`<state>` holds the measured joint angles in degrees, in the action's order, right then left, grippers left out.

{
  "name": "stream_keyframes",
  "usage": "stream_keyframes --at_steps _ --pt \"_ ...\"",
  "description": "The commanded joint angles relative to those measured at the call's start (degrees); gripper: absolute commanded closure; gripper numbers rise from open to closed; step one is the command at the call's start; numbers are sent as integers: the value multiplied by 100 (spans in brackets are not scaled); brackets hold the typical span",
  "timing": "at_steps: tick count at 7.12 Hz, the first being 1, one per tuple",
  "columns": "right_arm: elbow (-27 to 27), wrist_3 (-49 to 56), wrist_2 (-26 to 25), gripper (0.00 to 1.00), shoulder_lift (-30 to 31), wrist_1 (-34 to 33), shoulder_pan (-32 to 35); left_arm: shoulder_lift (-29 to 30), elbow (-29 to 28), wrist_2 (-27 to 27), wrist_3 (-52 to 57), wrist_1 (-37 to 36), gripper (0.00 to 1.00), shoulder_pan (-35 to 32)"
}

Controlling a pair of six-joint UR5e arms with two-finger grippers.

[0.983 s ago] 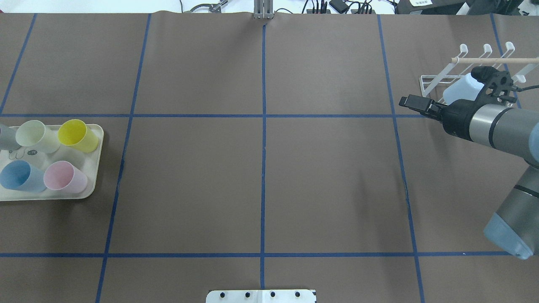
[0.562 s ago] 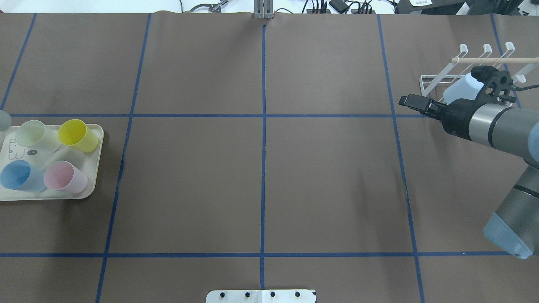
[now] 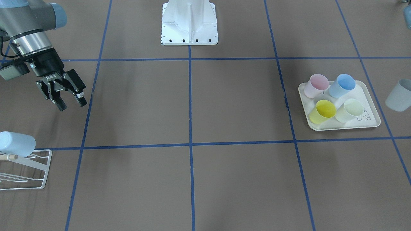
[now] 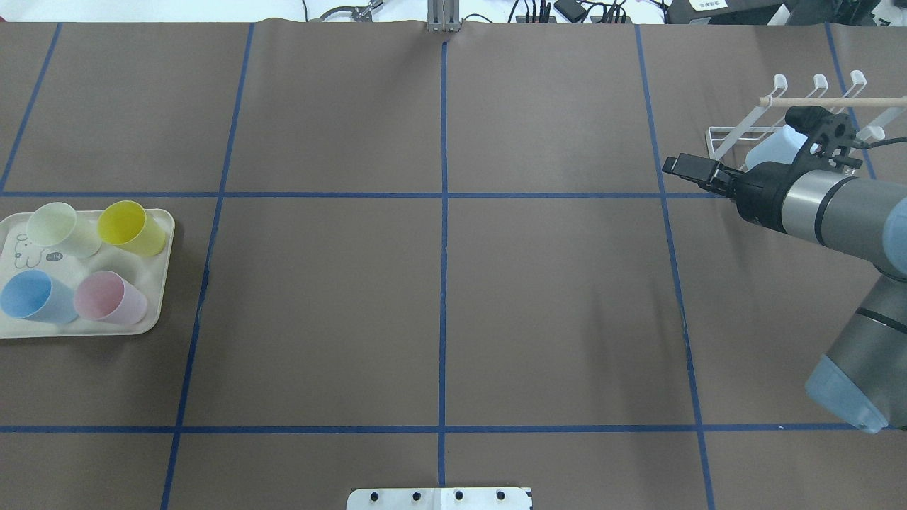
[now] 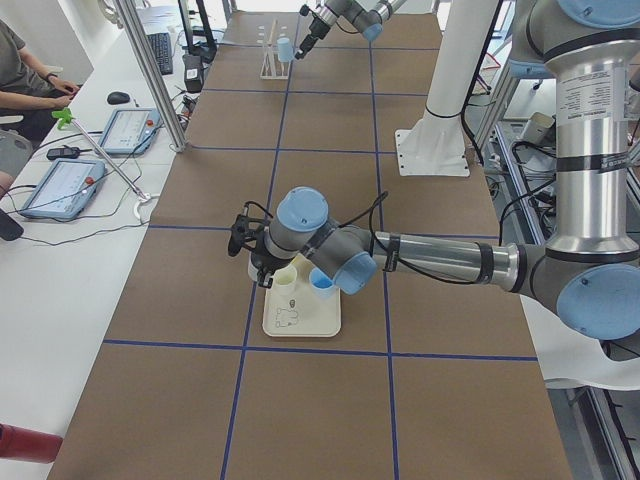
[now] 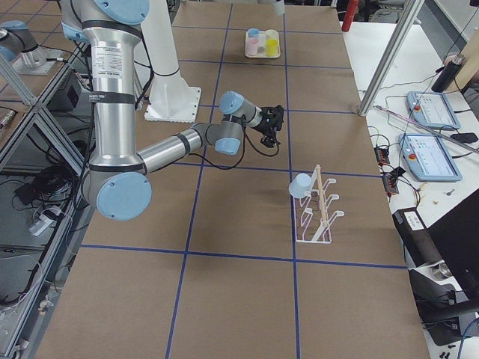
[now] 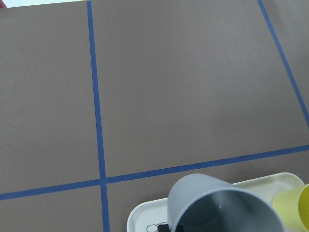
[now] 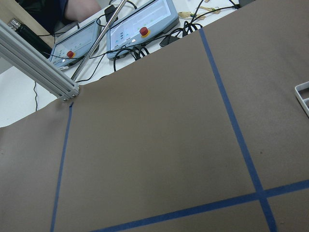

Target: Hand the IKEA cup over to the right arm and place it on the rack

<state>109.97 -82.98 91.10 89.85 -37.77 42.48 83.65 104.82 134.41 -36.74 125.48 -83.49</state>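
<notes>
Left gripper point(image 5: 262, 275) clamps the grey IKEA cup point(image 7: 217, 203) by its rim, airborne near the tray point(image 3: 346, 128) of 4 cups. Likely light, stiff, slick plastic; take its free wall. Farther off, right gripper point(image 3: 72, 104) hovers, jaws apart, near the rack point(image 3: 47, 169).

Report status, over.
Right gripper open, empty, near rack. Left gripper at grey cup beside tray, grip unclear. Pale blue cup already on rack.
</notes>
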Motion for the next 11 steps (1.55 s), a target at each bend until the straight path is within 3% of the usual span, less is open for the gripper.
stream_keyframes --at_steps 1,2,4,5,7,8,11 --pt "155 -645 13 0 -151 7 -63 151 782 277 -1465 116 100 435" --pt "339 -954 66 0 -178 7 -125 161 855 340 -1746 752 100 752" --pt "577 -1988 223 0 -441 7 -301 911 244 350 -4511 2568 100 1637" --pt "735 -2464 433 0 -520 15 -310 1378 -125 -95 -5901 3457 100 2086" --pt "1034 -3587 716 0 -748 24 -319 1906 -487 -2164 -7805 5085 100 3464" --pt "1088 -4220 734 0 -985 24 -328 2440 -724 -2843 -8570 5396 100 4027" --pt "1343 -5199 805 0 -1215 51 -345 2743 -1094 -3919 -9227 6643 100 4734"
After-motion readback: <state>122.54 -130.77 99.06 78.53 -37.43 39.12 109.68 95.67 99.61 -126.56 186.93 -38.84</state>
